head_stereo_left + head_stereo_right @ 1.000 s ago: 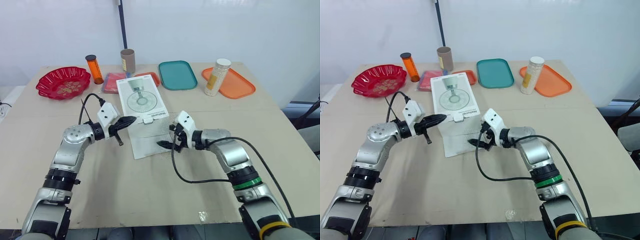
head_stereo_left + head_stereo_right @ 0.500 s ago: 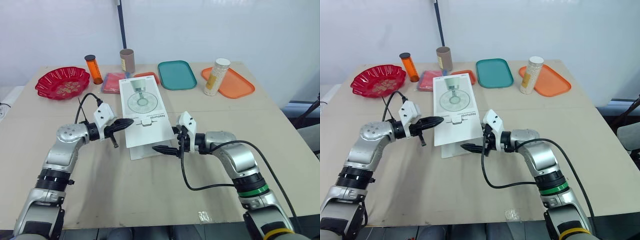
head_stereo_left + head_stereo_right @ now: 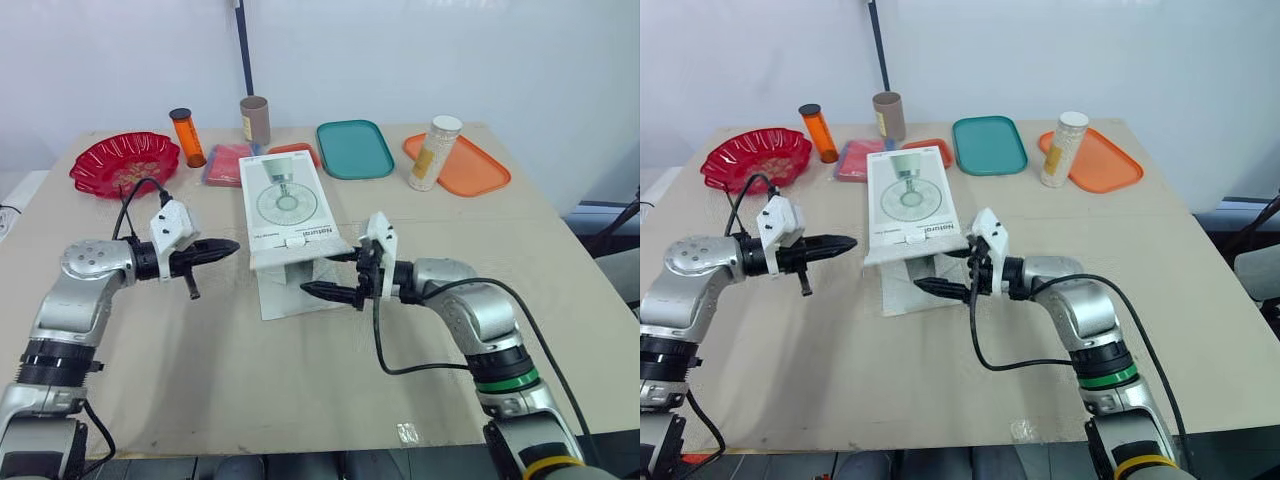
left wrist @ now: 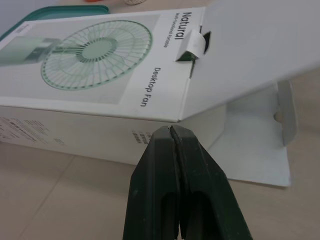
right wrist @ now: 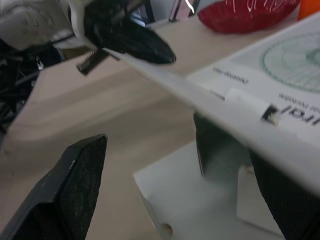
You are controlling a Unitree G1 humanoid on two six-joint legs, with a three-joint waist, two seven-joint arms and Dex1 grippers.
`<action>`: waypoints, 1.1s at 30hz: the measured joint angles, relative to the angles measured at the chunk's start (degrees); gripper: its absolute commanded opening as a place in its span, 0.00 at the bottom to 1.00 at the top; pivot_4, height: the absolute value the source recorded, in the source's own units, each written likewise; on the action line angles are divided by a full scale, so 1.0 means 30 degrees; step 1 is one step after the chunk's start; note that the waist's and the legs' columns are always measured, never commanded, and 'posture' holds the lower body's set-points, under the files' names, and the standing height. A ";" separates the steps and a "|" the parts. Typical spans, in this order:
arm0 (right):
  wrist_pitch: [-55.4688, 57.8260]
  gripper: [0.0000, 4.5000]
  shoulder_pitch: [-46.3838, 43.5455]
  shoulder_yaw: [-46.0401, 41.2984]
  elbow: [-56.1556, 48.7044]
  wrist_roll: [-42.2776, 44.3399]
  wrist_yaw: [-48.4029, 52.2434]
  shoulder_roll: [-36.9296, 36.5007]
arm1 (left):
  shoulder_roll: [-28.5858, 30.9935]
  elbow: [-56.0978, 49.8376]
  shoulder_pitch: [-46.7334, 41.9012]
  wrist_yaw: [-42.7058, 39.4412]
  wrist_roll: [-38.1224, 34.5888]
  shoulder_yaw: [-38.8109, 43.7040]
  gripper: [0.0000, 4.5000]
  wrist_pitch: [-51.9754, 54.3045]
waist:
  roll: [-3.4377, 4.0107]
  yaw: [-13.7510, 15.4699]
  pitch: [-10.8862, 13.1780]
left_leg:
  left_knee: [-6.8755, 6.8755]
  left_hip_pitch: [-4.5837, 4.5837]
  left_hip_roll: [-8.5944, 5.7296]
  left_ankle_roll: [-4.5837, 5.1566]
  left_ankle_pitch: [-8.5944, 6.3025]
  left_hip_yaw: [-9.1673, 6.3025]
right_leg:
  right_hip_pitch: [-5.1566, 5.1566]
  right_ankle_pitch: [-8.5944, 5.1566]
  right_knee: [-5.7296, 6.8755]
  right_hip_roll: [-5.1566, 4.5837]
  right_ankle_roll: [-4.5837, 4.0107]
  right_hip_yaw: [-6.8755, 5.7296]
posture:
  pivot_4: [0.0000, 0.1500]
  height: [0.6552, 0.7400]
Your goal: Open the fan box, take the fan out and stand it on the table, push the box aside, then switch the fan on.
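Observation:
The white fan box [image 3: 283,200], printed with a green desk fan, lies flat at the table's middle. Its near lid flap [image 3: 303,249] is raised off the opening, and a white inner flap [image 3: 288,297] lies flat on the table in front. My right gripper [image 3: 327,273] is open at that near end, its upper finger under the raised flap and its lower finger [image 5: 75,175] over the flat one. My left gripper [image 3: 230,245] is shut on nothing, a short way left of the box and apart from it; its closed fingertips [image 4: 172,131] point at the box's side.
Along the far edge stand a red bowl [image 3: 125,163], an orange bottle [image 3: 187,137], a brown cylinder [image 3: 254,120], a pink packet [image 3: 228,165], a teal tray [image 3: 354,149] and an orange tray [image 3: 475,172] with a white bottle [image 3: 434,153]. Bare table lies near me.
My left gripper has drawn back to the left, away from the box. The right gripper has lifted the near lid flap higher, so the box end now gapes open.

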 measured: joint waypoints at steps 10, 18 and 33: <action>-0.0566 1.00 -0.2564 -0.0461 0.3200 -0.0403 -0.1791 0.1709 | -0.0728 -0.1219 0.0239 0.0484 -0.0233 -0.0103 0.02 0.0616 | -0.0001 0.0040 0.0000 | 0.0001 -0.0004 0.0000 0.0000 0.0000 0.0003 | -0.0004 0.0002 0.0001 0.0001 -0.0003 -0.0001 | 1.00 1.00; -0.1425 1.00 -0.2866 0.0264 0.5070 -0.1893 -0.2462 0.1955 | -0.1206 -0.1550 -0.0785 0.1066 -0.0687 -0.0179 0.02 0.1171 | 0.0000 0.0037 0.0000 | 0.0004 -0.0018 -0.0005 0.0001 -0.0001 0.0003 | -0.0013 0.0002 0.0001 -0.0005 -0.0002 -0.0002 | 1.00 1.00; -0.0933 1.00 -0.2647 0.0546 0.4053 -0.2132 -0.2195 0.1462 | -0.3613 0.4308 -0.4226 0.2437 0.3032 -0.2339 0.02 -0.2275 | 0.0002 0.0053 -0.0003 | 0.0007 -0.0010 -0.0010 0.0000 0.0001 0.0003 | -0.0014 0.0002 0.0014 -0.0004 -0.0002 0.0000 | 1.00 1.00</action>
